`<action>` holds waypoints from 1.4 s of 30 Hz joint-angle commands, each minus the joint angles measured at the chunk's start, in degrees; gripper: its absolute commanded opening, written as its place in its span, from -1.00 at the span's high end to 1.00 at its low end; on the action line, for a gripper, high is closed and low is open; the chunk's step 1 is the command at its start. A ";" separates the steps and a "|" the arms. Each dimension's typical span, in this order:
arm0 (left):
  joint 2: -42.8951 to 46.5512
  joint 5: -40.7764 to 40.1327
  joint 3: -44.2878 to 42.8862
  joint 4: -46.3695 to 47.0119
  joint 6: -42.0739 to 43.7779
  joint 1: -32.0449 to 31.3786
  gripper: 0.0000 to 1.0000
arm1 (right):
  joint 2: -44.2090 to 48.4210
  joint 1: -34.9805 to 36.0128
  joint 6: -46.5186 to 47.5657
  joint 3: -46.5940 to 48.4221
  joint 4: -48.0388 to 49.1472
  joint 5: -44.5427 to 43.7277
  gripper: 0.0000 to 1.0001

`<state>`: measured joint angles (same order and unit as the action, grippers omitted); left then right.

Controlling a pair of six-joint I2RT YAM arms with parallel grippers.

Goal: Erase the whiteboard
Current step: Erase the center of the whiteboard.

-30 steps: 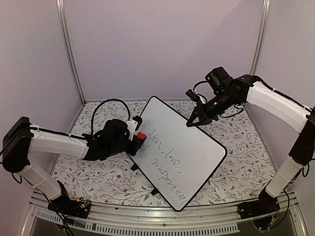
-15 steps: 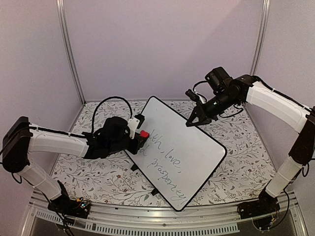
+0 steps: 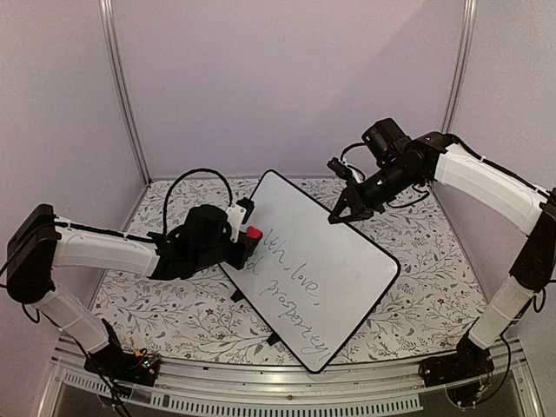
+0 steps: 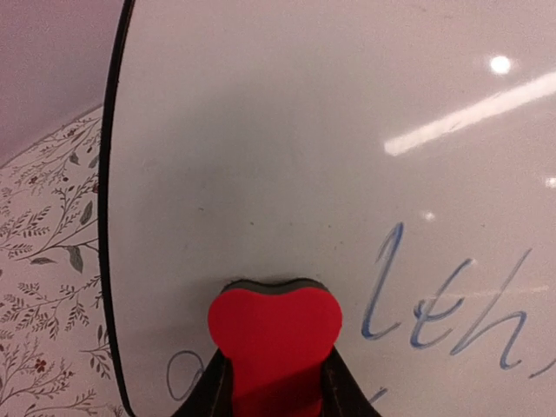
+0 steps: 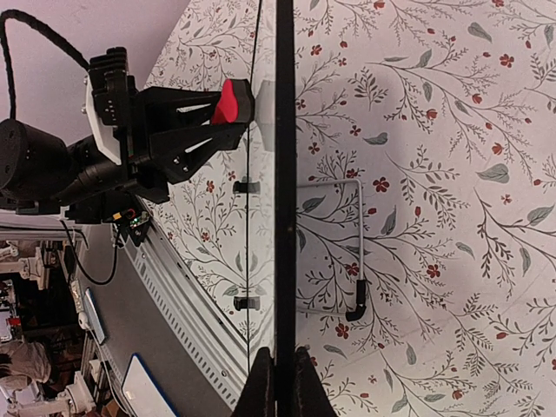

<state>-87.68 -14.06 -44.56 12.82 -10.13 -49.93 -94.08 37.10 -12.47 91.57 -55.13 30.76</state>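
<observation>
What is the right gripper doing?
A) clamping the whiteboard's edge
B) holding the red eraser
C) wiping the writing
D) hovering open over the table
A: the right gripper is shut on the edge of the black-rimmed white whiteboard; the left gripper holds the red heart-shaped eraser.

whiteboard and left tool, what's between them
A red eraser, clamped in the left tool, its dark felt edge meeting the whiteboard; the left wrist view shows it clearly.

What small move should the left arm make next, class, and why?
Probably slide the red eraser sideways over the blue letters beside it. The left gripper holds it against the whiteboard, that writing is unerased, and the right gripper clamps the board's edge.
</observation>
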 commanded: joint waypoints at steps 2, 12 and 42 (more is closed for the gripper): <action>-1.02 -2.96 3.18 -2.22 -2.13 0.68 1.00 | -0.34 1.39 2.90 1.35 1.64 2.28 1.00; -0.78 -2.89 3.44 -2.83 -2.44 0.85 1.00 | -0.26 1.39 2.89 1.33 1.64 2.28 1.00; -0.39 -4.58 3.39 -2.17 -3.10 0.71 1.00 | -0.90 1.38 2.95 1.64 1.60 2.19 1.00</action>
<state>-88.51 -20.27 -42.76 11.75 -12.93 -49.43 -94.11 37.10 -12.67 91.57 -55.22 30.63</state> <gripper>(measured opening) 0.251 0.034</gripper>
